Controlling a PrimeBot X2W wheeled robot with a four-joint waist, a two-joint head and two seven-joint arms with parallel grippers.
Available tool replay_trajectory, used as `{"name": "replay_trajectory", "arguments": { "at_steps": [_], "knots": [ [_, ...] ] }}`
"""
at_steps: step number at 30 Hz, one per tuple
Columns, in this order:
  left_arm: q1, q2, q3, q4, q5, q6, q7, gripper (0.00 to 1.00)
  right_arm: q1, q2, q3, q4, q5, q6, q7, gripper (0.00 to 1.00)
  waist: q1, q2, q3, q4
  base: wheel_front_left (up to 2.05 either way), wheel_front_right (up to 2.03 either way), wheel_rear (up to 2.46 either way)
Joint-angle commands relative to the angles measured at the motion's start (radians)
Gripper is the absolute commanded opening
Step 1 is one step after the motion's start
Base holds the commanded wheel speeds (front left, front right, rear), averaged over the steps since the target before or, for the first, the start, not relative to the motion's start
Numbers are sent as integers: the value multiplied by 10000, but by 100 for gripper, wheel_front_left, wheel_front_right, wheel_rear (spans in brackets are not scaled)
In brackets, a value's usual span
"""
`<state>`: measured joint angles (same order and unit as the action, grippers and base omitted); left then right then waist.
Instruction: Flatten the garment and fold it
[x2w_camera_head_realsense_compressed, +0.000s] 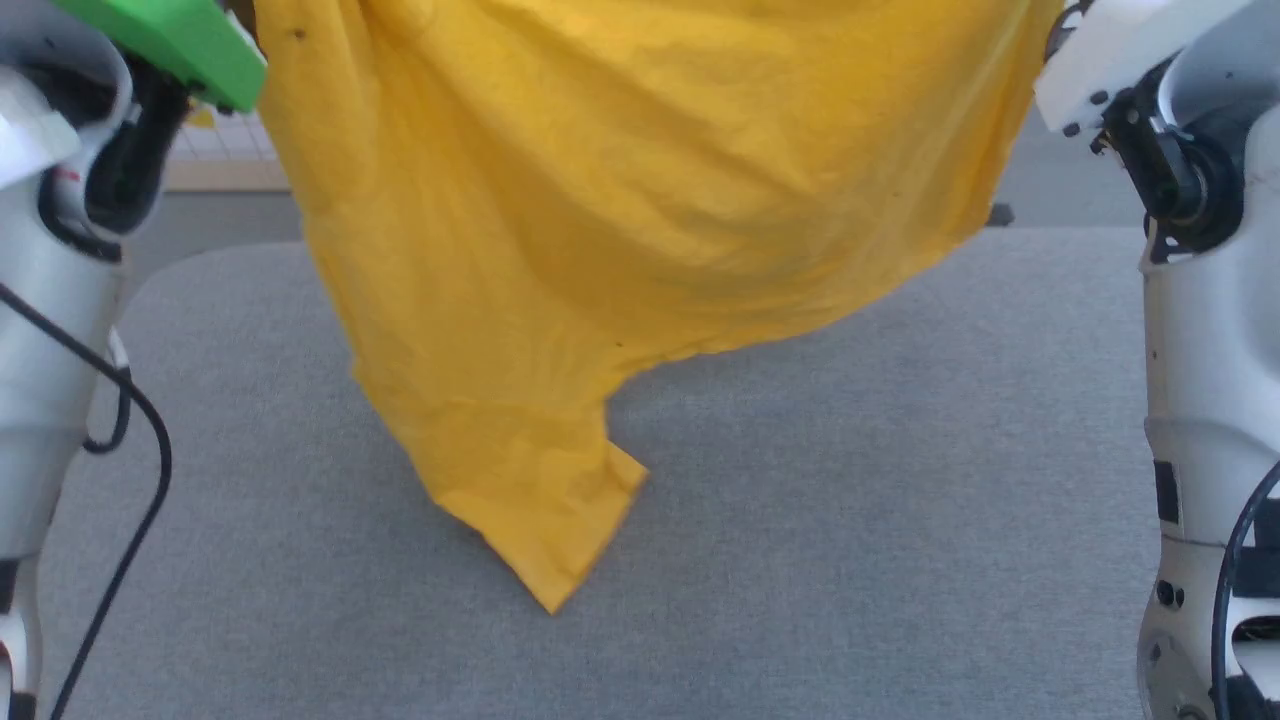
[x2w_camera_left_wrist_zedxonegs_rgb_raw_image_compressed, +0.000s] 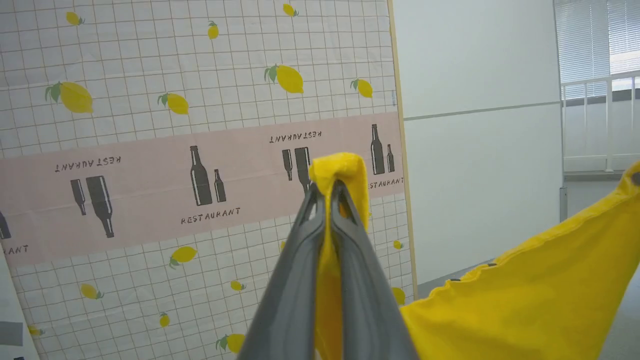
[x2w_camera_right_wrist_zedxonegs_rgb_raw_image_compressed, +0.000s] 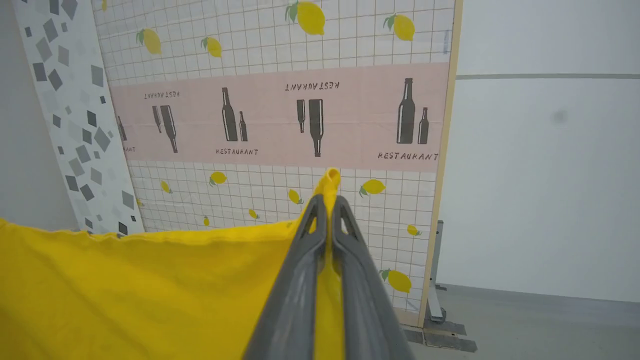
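Closest to us, the left tool (x2w_camera_left_wrist_zedxonegs_rgb_raw_image_compressed: 327, 189) is clenched on a bunched corner of the garment (x2w_camera_left_wrist_zedxonegs_rgb_raw_image_compressed: 525, 300). Its two long, matte grey fingers (x2w_camera_left_wrist_zedxonegs_rgb_raw_image_compressed: 295, 280) taper to slotted tips, and a rounded knob of bright yellow cloth pokes out above them. The right tool (x2w_camera_right_wrist_zedxonegs_rgb_raw_image_compressed: 327, 200) is pinched tight on another corner, with a smaller nub of fabric rising past its tips. Between the two tools the garment hangs in the air as a soft, slack sheet, its upper hem running from one to the other with a faintly wavy stitched edge. In the head view we see plain yellow fabric, gently creased and billowed, sagging in a broad curve. One short sleeve (x2w_camera_head_realsense_compressed: 530, 500) droops lowest, toward the left, and ends in a squared cuff. We cannot tell whether its corner touches the counter (x2w_camera_head_realsense_compressed: 900, 520). The counter wears a flat grey, felt-like cover and has a rounded far corner. The pale, glossy left forearm (x2w_camera_head_realsense_compressed: 50, 350) and right forearm (x2w_camera_head_realsense_compressed: 1210, 380) frame the scene, with a thin black cable (x2w_camera_head_realsense_compressed: 150, 480) looping beside the left one and a bright green plastic piece (x2w_camera_head_realsense_compressed: 170, 40) above it. Farther back hangs a white gridded cloth (x2w_camera_left_wrist_zedxonegs_rgb_raw_image_compressed: 200, 90) printed with lemons and crossed by a pink band of dark bottles. Beside it are a grey-speckled panel (x2w_camera_right_wrist_zedxonegs_rgb_raw_image_compressed: 75, 125) and a smooth white wall (x2w_camera_left_wrist_zedxonegs_rgb_raw_image_compressed: 475, 150).
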<state>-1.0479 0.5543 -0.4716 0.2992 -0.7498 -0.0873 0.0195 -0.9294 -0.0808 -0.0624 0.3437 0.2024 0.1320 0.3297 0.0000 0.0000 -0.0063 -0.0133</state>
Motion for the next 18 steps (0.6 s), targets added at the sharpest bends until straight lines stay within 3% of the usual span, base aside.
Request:
{"name": "replay_trajectory", "arguments": {
  "at_steps": [1,12,18],
  "knots": [
    [-348,-93,21,139,-121,-41,81,0,-256,-5,58,129,71,-13,31,0,0,0,-473,-325,0,0,0],
    [-2071,66,355,438,-665,13,1332,0,-1297,-263,675,351,658,-13,1051,0,0,0,-216,-523,0,0,0],
    [-2732,293,167,96,-607,-46,2025,0,-1993,-158,398,444,570,-13,1658,0,0,0,1318,-686,0,0,0]
  ]
}}
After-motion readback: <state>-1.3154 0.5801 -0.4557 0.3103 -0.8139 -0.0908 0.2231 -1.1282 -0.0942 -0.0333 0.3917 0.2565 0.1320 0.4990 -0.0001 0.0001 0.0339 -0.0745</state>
